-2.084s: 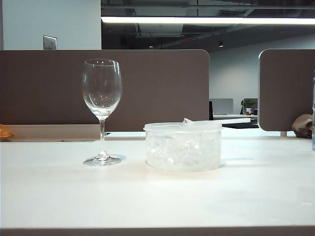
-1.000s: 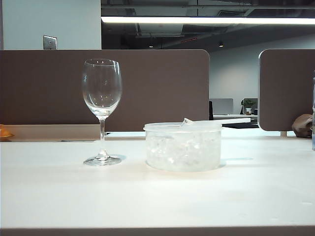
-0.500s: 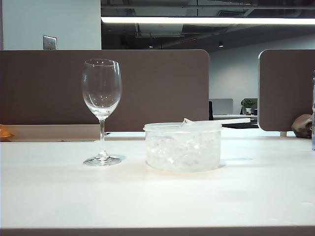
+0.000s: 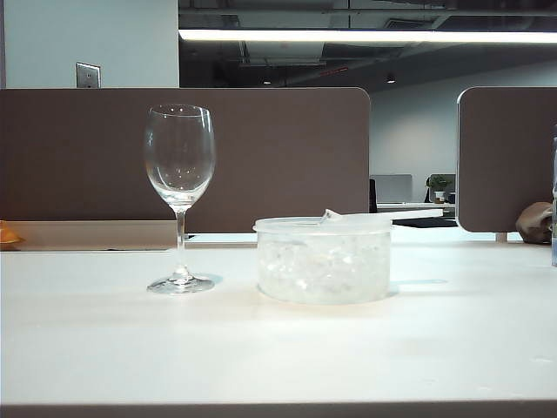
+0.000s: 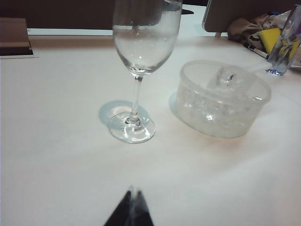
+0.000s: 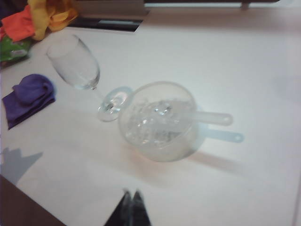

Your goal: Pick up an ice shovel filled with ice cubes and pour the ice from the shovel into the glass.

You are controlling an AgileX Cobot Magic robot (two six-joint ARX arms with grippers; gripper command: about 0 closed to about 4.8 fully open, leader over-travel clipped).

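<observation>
The glass (image 4: pixel 180 165) stands upright on the white table, left of a round plastic tub (image 4: pixel 324 261) filled with ice cubes (image 4: pixel 318 266). The ice shovel (image 4: pixel 409 212) lies across the tub's rim, its handle sticking out to the right. Neither arm shows in the exterior view. My left gripper (image 5: pixel 133 193) is shut and empty, hanging short of the glass (image 5: pixel 143 42) and tub (image 5: pixel 221 108). My right gripper (image 6: pixel 131 193) is also shut and empty. It hovers above the table, apart from the tub (image 6: pixel 157 122), the shovel handle (image 6: pixel 214 118) and the glass (image 6: pixel 75 63).
A purple cloth (image 6: pixel 28 96) and coloured bags (image 6: pixel 37 19) lie beyond the glass. A clear packet (image 5: pixel 282 47) and crumpled cloth (image 5: pixel 249 26) sit past the tub. Brown partitions (image 4: pixel 261 157) back the table. The table edge (image 6: pixel 19 207) runs near my right gripper.
</observation>
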